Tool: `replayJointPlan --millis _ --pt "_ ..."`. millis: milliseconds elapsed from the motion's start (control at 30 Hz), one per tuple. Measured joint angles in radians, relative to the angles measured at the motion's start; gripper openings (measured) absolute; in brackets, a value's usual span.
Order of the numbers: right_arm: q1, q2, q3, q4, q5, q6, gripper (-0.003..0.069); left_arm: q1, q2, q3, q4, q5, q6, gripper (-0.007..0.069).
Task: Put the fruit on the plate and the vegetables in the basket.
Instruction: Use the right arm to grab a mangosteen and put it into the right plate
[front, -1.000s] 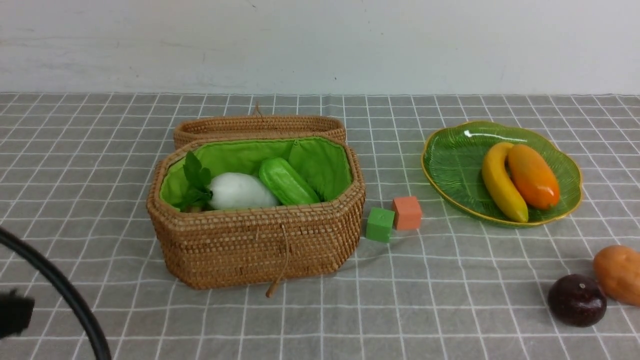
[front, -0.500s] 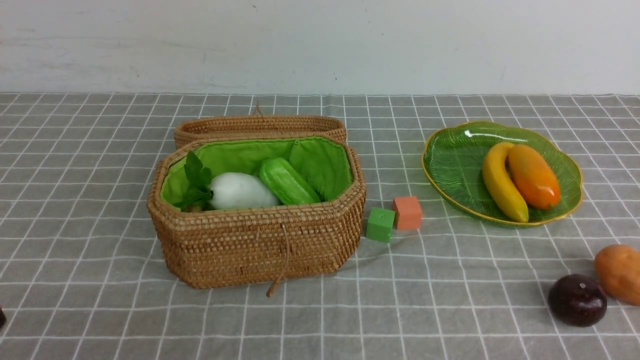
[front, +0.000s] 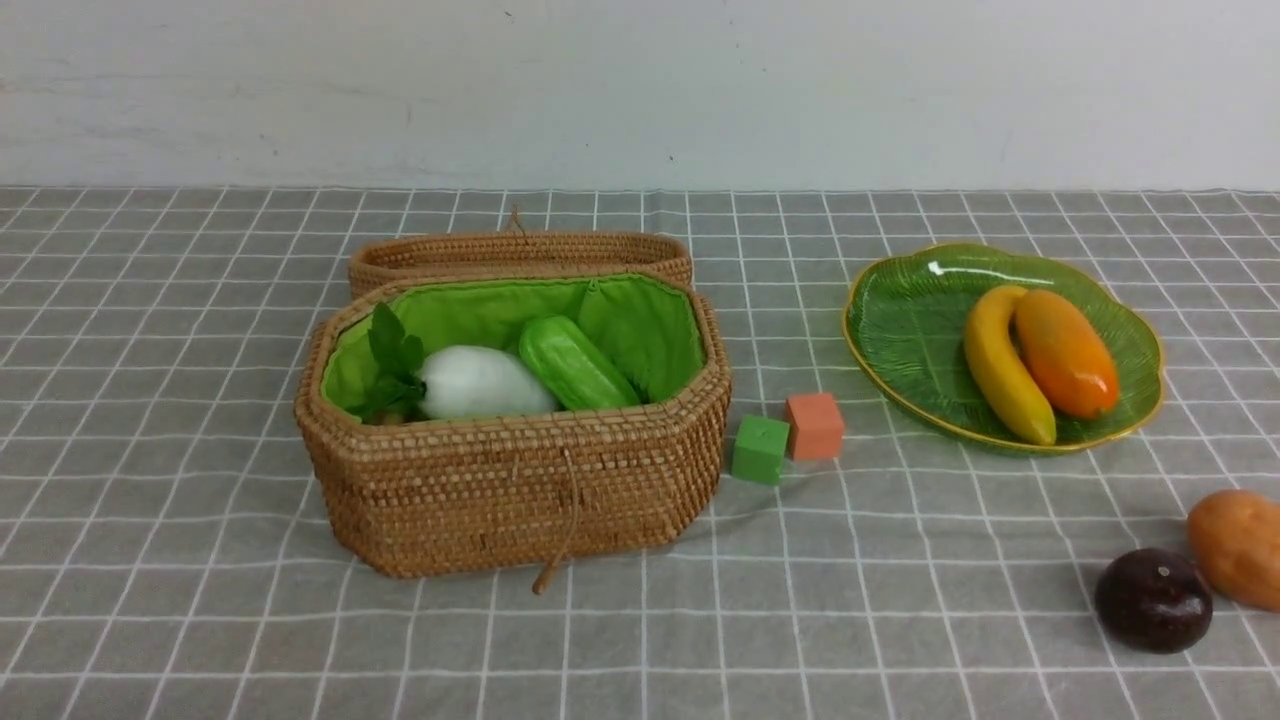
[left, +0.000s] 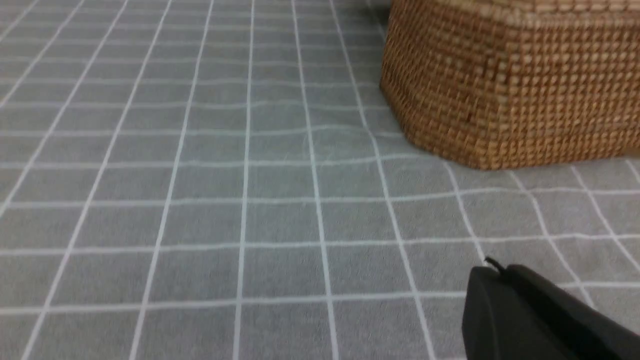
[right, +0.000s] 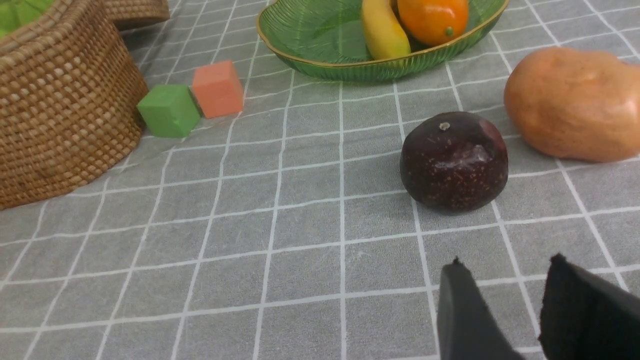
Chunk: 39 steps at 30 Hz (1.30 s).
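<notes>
The wicker basket (front: 510, 490) stands open at centre left, holding a white radish (front: 480, 382) and a green cucumber (front: 575, 362). On the green plate (front: 900, 320) at the right lie a banana (front: 1000, 370) and a mango (front: 1065, 350). A dark round fruit (front: 1153, 600) and a potato (front: 1240, 545) rest on the cloth at the front right. My right gripper (right: 505, 260) is open and empty, a short way short of the dark fruit (right: 454, 162). My left gripper (left: 492, 267) is shut and empty over bare cloth, near the basket's corner (left: 515, 85). Neither gripper shows in the front view.
A green cube (front: 760, 449) and an orange cube (front: 815, 425) sit between basket and plate. The wicker lid (front: 520, 250) lies right behind the basket. A white wall closes off the far side of the checked grey cloth.
The left arm's black cable and body, seen at the lower left a second ago, have slid out of the front view. Nothing on the table has moved.
</notes>
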Motion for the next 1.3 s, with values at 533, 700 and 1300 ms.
replayJointPlan --millis 533,700,1300 --pt "0.0 0.0 0.0 0.0 0.0 0.0 0.0241 0.07 0.0 0.0 -0.012 0.015 0.045 0.0001" --pt "0.0 0.0 0.0 0.0 0.0 0.0 0.0241 0.087 0.0 0.0 -0.039 0.015 0.179 0.0005" --pt "0.0 0.0 0.0 0.0 0.0 0.0 0.0241 0.134 0.0 0.0 -0.087 0.015 0.206 0.0021"
